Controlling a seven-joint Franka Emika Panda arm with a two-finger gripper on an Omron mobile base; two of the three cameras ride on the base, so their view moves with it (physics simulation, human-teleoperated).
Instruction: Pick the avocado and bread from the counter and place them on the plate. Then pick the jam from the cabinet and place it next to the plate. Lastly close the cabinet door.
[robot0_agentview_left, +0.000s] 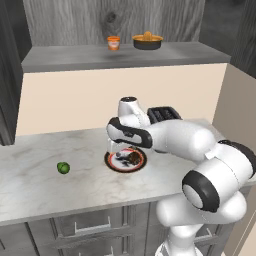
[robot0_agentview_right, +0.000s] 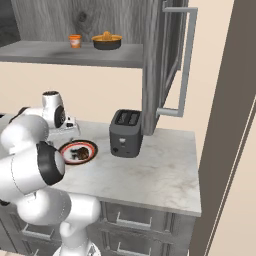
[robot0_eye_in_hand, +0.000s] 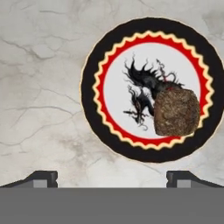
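Observation:
The plate (robot0_eye_in_hand: 151, 89), with its red and black rim, lies on the marble counter (robot0_eye_in_hand: 39, 87). The dark brown bread (robot0_eye_in_hand: 176, 111) rests on the plate's white centre, toward one side. My gripper (robot0_eye_in_hand: 111, 177) hovers over the plate's edge, open and holding nothing. From the left base view the bread (robot0_agentview_left: 134, 159) sits on the plate (robot0_agentview_left: 125, 161) under my hand, and the green avocado (robot0_agentview_left: 63, 167) lies on the counter (robot0_agentview_left: 40, 185) to the left. The orange jam (robot0_agentview_left: 113, 43) stands on the shelf of the cabinet (robot0_agentview_left: 125, 56). The cabinet door (robot0_agentview_right: 172, 60) stands open.
A dark bowl (robot0_agentview_left: 147, 41) with orange contents sits beside the jam on the shelf. A grey toaster (robot0_agentview_right: 125, 132) stands on the counter right of the plate. The open door's long handle (robot0_agentview_right: 186, 60) juts out above the toaster. Grey drawers (robot0_agentview_left: 90, 227) run below the counter.

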